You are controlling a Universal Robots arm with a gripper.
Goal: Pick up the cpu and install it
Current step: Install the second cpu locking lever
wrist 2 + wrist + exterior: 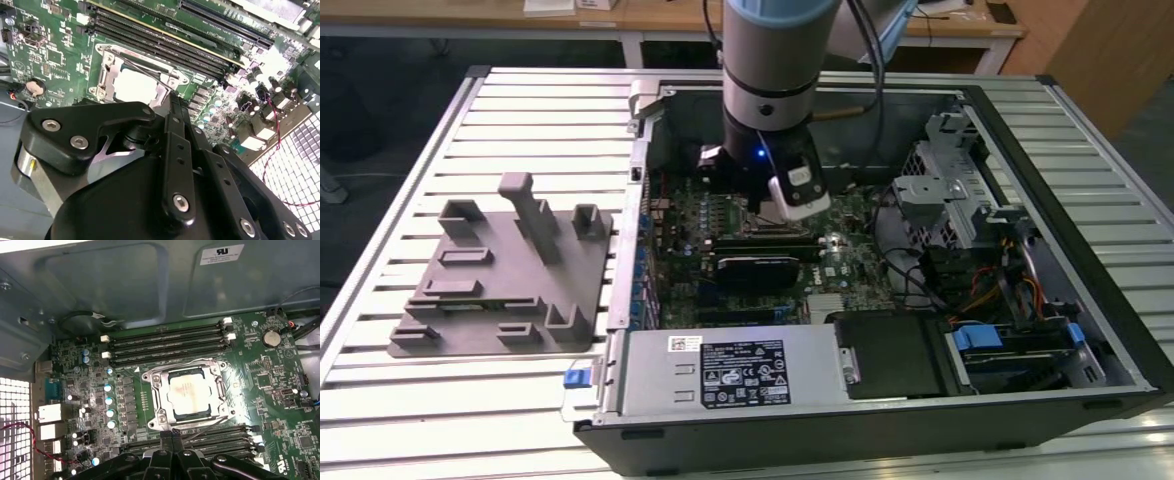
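Item: one cpu point(188, 394), silvery square, seated in the one metal socket frame point(156, 399) on the green motherboard point(280, 390), flanked by two banks of memory slots point(165, 342), counted in the first wrist view. Item: my one gripper point(172, 437), two fingers pressed together and holding nothing, tips at the cpu's 6 o'clock beside the frame. One grey tray point(494, 290) lies at 9 o'clock of the open case point(1067, 250) in the exterior view.

Silvery square cpu point(188, 393) flat in socket frame point(186, 392)
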